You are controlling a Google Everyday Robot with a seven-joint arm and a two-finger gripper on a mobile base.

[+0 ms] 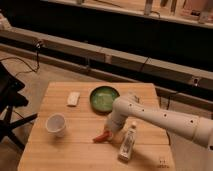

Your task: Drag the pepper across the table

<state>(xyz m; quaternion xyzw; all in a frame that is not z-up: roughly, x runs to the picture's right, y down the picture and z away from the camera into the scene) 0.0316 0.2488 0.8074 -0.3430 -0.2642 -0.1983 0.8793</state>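
Looking across the scene, we see the table first, a square top of pale wooden strips that carries everything else. Our white arm reaches in from the right edge and bends downward over the middle of the tabletop. A round green plate sits toward the far side of the table, just behind the bend of the arm. A white cup stands upright near the left edge, well apart from the arm. A clear plastic bottle lies on its side near the front right, just beside the lower end of the arm. A small white block rests to the left of the plate. Our gripper is down at the tabletop, at the right end of the pepper; whether it grasps the pepper we cannot tell. The pepper, slim and orange-red, is between the cup and the bottle.
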